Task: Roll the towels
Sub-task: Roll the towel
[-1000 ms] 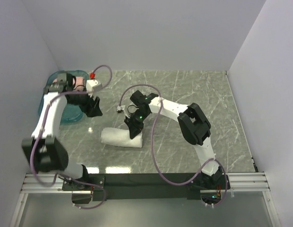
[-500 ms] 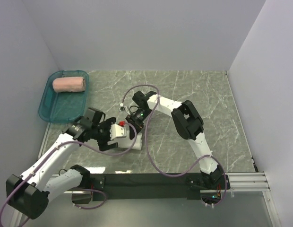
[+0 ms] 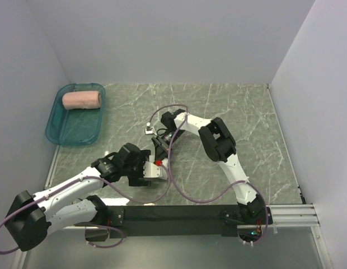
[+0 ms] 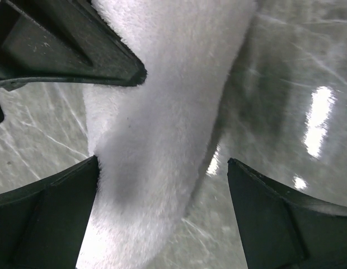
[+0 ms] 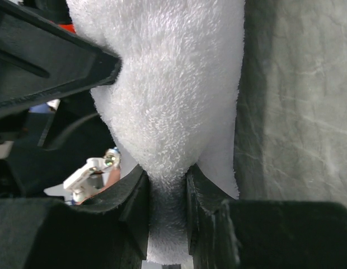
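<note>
My table [image 3: 240,117] is a grey-green marble-look slab. Stuff sitting right on it: a teal tray [image 3: 73,126] off in the far left corner, and a white towel [image 4: 162,129], rolled up, lying near the middle towards my side.

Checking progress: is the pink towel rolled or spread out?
Rolled: the pink towel lies as a cylinder inside the teal tray.
</note>
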Robot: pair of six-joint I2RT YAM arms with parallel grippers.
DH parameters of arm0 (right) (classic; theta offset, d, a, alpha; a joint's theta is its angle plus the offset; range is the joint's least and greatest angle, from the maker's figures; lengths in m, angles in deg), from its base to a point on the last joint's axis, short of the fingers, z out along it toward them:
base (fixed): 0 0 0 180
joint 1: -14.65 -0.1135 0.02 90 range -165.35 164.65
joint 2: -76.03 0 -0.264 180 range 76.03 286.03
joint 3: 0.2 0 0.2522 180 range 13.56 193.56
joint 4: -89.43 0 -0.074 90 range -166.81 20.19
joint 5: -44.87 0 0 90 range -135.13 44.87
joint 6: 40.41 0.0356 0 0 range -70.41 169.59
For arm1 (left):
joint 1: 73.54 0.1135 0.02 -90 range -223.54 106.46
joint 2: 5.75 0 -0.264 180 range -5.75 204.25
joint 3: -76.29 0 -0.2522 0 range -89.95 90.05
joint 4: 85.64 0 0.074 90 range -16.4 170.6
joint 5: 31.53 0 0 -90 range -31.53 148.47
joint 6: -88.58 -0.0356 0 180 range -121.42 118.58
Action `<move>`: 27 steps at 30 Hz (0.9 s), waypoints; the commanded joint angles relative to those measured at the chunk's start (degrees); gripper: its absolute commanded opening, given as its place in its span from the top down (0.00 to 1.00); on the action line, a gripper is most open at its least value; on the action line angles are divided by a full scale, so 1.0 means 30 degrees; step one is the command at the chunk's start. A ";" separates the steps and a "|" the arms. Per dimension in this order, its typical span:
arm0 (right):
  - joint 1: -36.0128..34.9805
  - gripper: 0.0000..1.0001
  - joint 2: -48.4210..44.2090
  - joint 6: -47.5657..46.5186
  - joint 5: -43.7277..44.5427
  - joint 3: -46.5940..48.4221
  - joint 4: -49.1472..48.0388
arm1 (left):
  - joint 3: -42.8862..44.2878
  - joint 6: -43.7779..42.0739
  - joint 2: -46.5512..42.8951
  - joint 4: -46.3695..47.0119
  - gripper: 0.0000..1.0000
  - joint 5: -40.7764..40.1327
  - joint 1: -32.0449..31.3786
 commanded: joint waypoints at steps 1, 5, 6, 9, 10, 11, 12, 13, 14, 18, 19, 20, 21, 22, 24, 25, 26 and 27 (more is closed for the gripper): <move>-0.0248 1.00 0.1974 -0.1266 0.4853 -0.0383 -0.0229 | -0.1223 0.0697 0.0681 0.2968 0.01 -0.1764 -0.0547; -0.0248 1.00 0.2150 -0.1354 0.4911 -0.0325 -0.0200 | -0.2193 0.0260 0.1442 0.5165 0.01 -0.2587 -0.0810; -0.0248 1.00 0.2179 -0.1355 0.4940 -0.0266 -0.0171 | -0.2340 0.0113 0.1531 0.5344 0.01 -0.2442 -0.0869; -0.0248 1.00 0.2443 -0.1442 0.4795 -0.0033 -0.0024 | -0.2750 -0.0093 0.1969 0.6017 0.01 -0.2237 -0.1249; -0.0248 1.00 0.2588 -0.1443 0.4794 0.0027 0.0063 | -0.2954 -0.0151 0.2087 0.6194 0.01 -0.2120 -0.1337; -0.0248 1.00 0.2648 -0.1472 0.4736 0.0056 0.0122 | -0.3043 -0.0239 0.2494 0.6341 0.03 -0.2090 -0.1483; -0.0248 1.00 0.2677 -0.1559 0.4677 0.0144 0.0181 | -0.3102 -0.0240 0.2730 0.6545 0.05 -0.2031 -0.1514; -0.0248 1.00 0.2707 -0.1589 0.4648 0.0173 0.0210 | -0.3132 -0.0356 0.3255 0.6605 0.07 -0.1886 -0.1543; -0.0248 1.00 0.2678 -0.1618 0.4676 0.0145 0.0240 | -0.3161 -0.0386 0.3550 0.6664 0.10 -0.1913 -0.1572; -0.0248 1.00 0.2356 -0.1677 0.4910 -0.0206 0.0152 | -0.3249 -0.0415 0.4986 0.7074 0.10 -0.2323 -0.1602; -0.0248 0.96 0.2153 -0.1822 0.5027 -0.0352 0.0239 | -0.3191 -0.0416 0.5481 0.6842 0.12 -0.2382 -0.1602; -0.0219 0.92 0.2063 -0.1852 0.5115 -0.0354 0.0501 | -0.3046 -0.0213 0.5631 0.6579 0.19 -0.2208 -0.1602; -0.0132 0.81 0.1947 -0.1940 0.5116 -0.0354 0.0706 | -0.2812 -0.0124 0.5778 0.6199 0.24 -0.2235 -0.1602; -0.0044 0.77 0.1684 -0.2057 0.5058 -0.0383 0.0912 | -0.2549 -0.0007 0.5953 0.5674 0.29 -0.2236 -0.1573; 0.0452 0.56 0.1361 -0.2203 0.5086 -0.0412 0.1381 | -0.2371 -0.0005 0.5926 0.4910 0.40 -0.1974 -0.1602; 0.0658 0.51 0.1011 -0.2204 0.5145 -0.0412 0.1498 | -0.2225 -0.0006 0.5926 0.4588 0.44 -0.1972 -0.1602; 0.0950 0.47 0.0863 -0.2233 0.5203 -0.0383 0.1790 | -0.2166 0.0052 0.5897 0.3743 0.51 -0.1827 -0.1602; 0.1243 0.41 0.0658 -0.2379 0.5320 -0.0238 0.1967 | -0.2107 0.0082 0.5839 0.3445 0.54 -0.1826 -0.1602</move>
